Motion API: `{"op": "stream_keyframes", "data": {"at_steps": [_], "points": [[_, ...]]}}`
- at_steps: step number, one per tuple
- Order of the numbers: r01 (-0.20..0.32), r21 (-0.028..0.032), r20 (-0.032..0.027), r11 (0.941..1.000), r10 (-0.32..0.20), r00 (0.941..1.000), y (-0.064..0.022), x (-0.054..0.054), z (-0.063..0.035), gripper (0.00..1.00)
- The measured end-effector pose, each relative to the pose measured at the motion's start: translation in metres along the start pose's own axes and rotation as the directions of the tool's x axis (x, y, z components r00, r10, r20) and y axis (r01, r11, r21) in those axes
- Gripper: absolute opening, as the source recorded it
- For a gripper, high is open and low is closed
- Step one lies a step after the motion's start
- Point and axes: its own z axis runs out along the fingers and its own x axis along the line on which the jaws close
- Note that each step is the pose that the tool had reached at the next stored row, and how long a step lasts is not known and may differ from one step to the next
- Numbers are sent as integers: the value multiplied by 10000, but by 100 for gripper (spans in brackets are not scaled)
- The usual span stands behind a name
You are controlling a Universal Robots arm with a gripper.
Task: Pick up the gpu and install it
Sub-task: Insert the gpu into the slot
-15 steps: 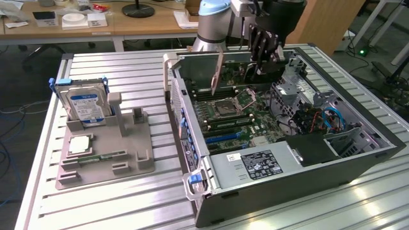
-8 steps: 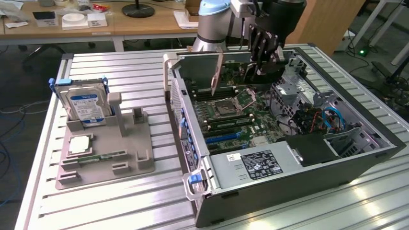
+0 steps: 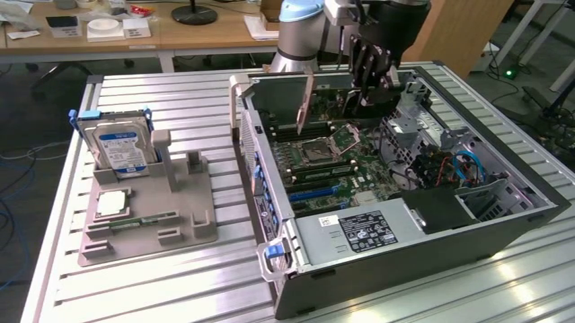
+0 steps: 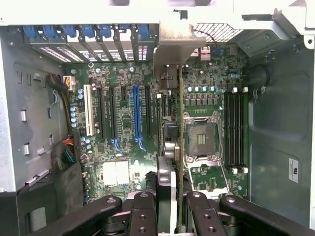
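Over the motherboard (image 4: 123, 128), pincer (image 4: 172, 204) pinching gpu (image 4: 180, 123), edge-on in wrist view, hard drive (image 3: 121, 148) racked in exterior view

One robot arm (image 3: 301, 27) at twelve o'clock in the exterior view, with one gripper (image 3: 370, 91) and one gpu (image 4: 180, 147). One open computer case (image 3: 431, 262) spreads from the centre toward four o'clock. It contains one power supply (image 3: 359, 232), one processor socket (image 4: 202, 140), one white slot (image 4: 88, 110) and one blue slot (image 4: 137, 110). One grey holder (image 3: 193, 235) at nine o'clock carries one hard drive (image 3: 121, 151), one processor chip (image 3: 112, 202) and one memory stick (image 3: 144, 220).
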Motion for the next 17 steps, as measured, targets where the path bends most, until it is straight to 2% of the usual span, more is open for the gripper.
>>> {"op": "stream_keyframes", "data": {"at_steps": [4,9,17], "points": [[-16,2,-2,10000,16,10000,13,2,3,28],[-19,2,-2,10000,19,10000,97,9,35,28],[-19,2,-5,10000,19,10000,124,18,106,28]]}}
